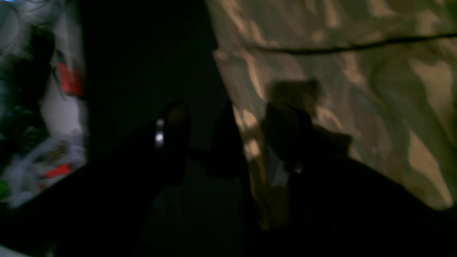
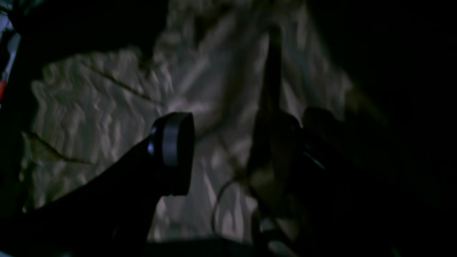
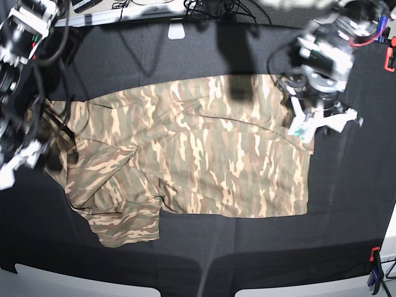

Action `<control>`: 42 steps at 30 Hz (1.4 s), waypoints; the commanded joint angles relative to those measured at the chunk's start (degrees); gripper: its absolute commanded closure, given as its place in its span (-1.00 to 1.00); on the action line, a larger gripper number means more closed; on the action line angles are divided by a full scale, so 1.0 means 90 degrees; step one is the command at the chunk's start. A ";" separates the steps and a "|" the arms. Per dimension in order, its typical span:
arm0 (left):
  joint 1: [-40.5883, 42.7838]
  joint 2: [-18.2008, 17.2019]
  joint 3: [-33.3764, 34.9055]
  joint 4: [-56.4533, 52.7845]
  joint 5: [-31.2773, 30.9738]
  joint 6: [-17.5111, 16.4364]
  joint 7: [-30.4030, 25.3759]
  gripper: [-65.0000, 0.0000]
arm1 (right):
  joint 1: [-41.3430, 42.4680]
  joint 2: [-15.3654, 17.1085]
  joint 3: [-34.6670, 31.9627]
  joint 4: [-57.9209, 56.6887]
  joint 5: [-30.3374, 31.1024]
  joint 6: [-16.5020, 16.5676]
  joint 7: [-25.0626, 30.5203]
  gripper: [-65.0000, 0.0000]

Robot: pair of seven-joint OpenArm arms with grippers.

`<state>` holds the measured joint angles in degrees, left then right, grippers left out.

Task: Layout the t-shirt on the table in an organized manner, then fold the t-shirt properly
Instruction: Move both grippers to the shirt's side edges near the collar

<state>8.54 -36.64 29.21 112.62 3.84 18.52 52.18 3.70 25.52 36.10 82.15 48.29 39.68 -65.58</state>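
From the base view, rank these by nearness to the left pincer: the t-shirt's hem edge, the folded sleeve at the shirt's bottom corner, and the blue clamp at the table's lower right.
1. The t-shirt's hem edge, just below the left pincer, on the view's right.
2. The blue clamp, at the lower right table corner.
3. The folded sleeve, toward the lower left.

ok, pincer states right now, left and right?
Left pincer: open, straddling the edge of the t-shirt, nothing clamped.
Right pincer: open over the shirt; whether a fold is caught cannot be told.
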 commanded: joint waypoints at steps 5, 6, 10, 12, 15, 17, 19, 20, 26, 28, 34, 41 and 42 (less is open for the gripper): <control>0.0272 -0.0044 -0.1673 0.0100 -0.1637 -0.0920 -0.0121 0.03 | -0.0384 0.0146 0.0260 0.0420 0.0136 0.0035 0.0114 0.00; 0.0362 -0.0049 -0.2038 0.0097 -0.2106 -0.1231 -0.0070 0.03 | -0.0442 0.0146 0.0347 0.0491 0.0136 0.0035 0.0112 0.00; 0.0843 -0.0058 -0.3512 0.0090 -0.4318 -0.2817 0.0170 0.03 | -0.0542 0.0143 0.0782 0.0792 0.0134 0.0035 0.0100 0.00; 0.1093 -0.0056 -0.4126 0.0027 -0.5085 -0.3419 0.0206 0.03 | -0.0539 0.0146 0.0996 0.0916 0.0134 0.0035 0.0100 0.00; 0.1311 -0.0017 -0.4816 -0.0372 -0.5943 -0.3944 0.0204 0.03 | -0.0590 0.0146 0.1190 0.1069 0.0141 0.0035 0.0097 0.00; 0.1324 0.0109 -0.5105 -0.0911 -0.6421 -0.4167 0.0202 0.03 | -0.0707 0.0143 0.1202 0.1151 0.0138 0.0035 0.0097 0.00; 0.1287 0.0328 -0.5285 -0.1591 -0.6900 -0.4427 0.0209 0.03 | -0.0884 0.0143 0.1202 0.1224 0.0141 0.0035 0.0097 0.00; 0.1248 0.0452 -0.5338 -0.1953 -0.7155 -0.4571 0.0250 0.03 | -0.0976 0.0143 0.1202 0.1260 0.0141 0.0035 0.0097 0.00; 0.0850 0.1013 -0.5372 -0.3410 -0.7543 -0.5231 0.0379 0.03 | -0.1297 0.0143 0.1202 0.1467 0.0158 0.0035 0.0097 0.00; 0.0833 0.1069 -0.5372 -0.3473 -0.7854 -0.5362 0.0571 0.03 | -0.1294 0.0146 0.1202 0.1477 0.0160 0.0035 0.0097 0.00; 0.0835 0.1127 -0.5372 -0.3470 -0.8463 -0.5612 0.0952 0.03 | -0.1294 0.0146 0.1202 0.1481 0.0160 0.0035 0.0097 0.00; 0.0850 0.1139 -0.5365 -0.3468 -0.8650 -0.5875 0.1061 0.03 | -0.1294 0.0146 0.1202 0.1481 0.0160 0.0035 0.0097 0.00; 0.0850 0.1161 -0.5365 -0.3470 -0.8650 -0.5877 0.1049 0.03 | -0.1294 0.0143 0.1202 0.1481 0.0160 0.0035 0.0097 0.00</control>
<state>16.34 -25.39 -18.76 80.62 -72.44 -33.65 61.89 -8.58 25.43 46.61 94.32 48.45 39.68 -65.91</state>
